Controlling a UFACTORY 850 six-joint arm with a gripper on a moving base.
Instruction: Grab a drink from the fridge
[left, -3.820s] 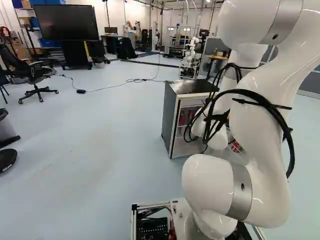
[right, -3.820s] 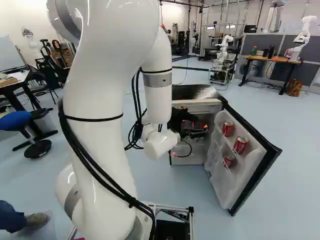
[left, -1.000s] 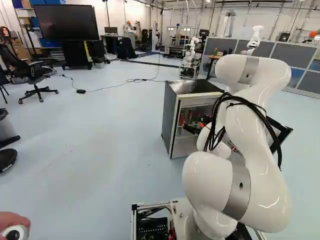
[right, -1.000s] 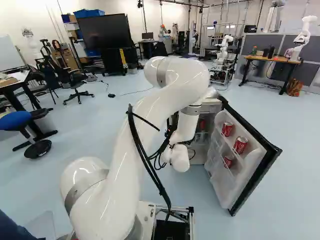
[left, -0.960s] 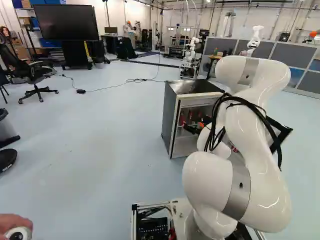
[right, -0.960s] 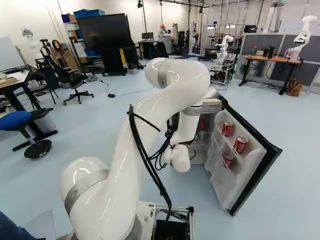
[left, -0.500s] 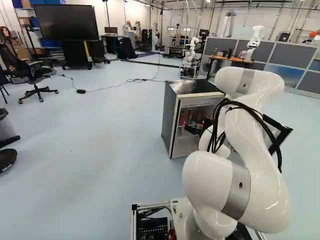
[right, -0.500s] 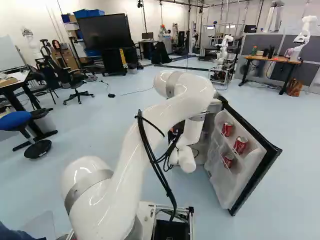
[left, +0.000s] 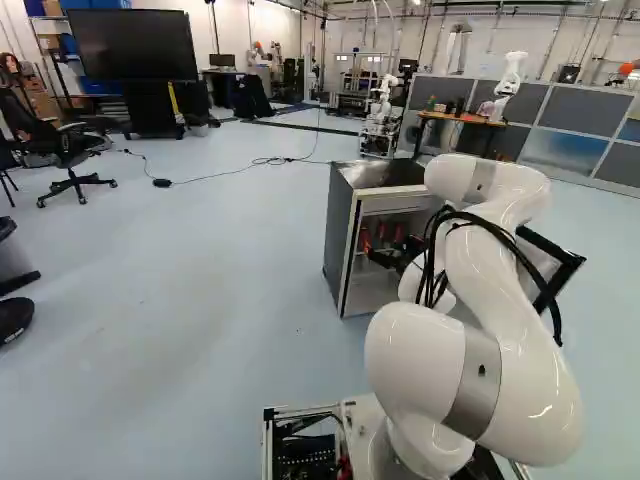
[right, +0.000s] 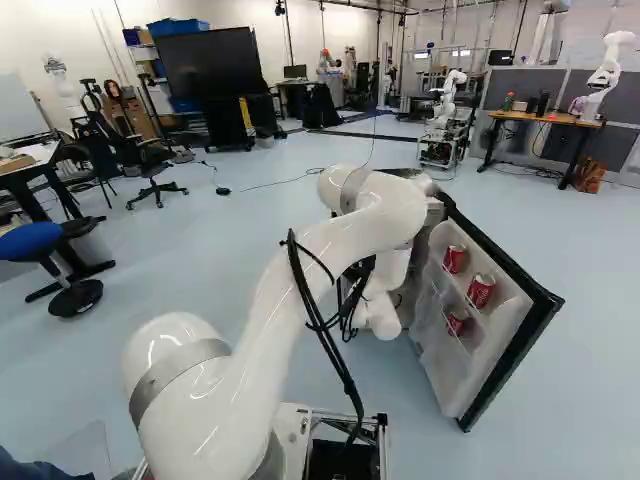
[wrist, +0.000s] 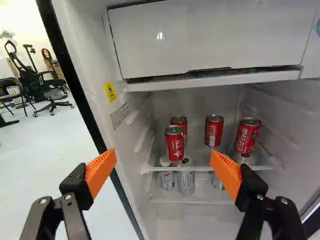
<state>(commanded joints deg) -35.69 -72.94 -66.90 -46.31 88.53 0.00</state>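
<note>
In the left base view, a jointed white robot arm (left: 510, 300) reaches to a grey box-shaped refrigerator (left: 340, 240) with a black top, its black two-fingered claw (left: 387, 257) at the open front. A large black screen (left: 132, 45) stands in the far background.

In the right base view, the refrigerator's black-edged door with a white plastic liner (right: 445, 375) stands wide open. Its racks carry three red drink cans: two above (right: 454, 259) (right: 481, 290) and one below (right: 457, 323).

In the wrist view, the claw (wrist: 164, 154) faces the interior with its orange ribbed pads (wrist: 100, 171) spread apart, nothing clamped between them. Ahead, four more red metal cans (wrist: 174, 144) (wrist: 180, 122) (wrist: 214, 131) (wrist: 247, 135) stand on a pale shelf (wrist: 202, 168), one close behind another. Clear containers (wrist: 186, 183) sit beneath them, and a smooth white compartment front (wrist: 215, 40) spans the space above.
</note>
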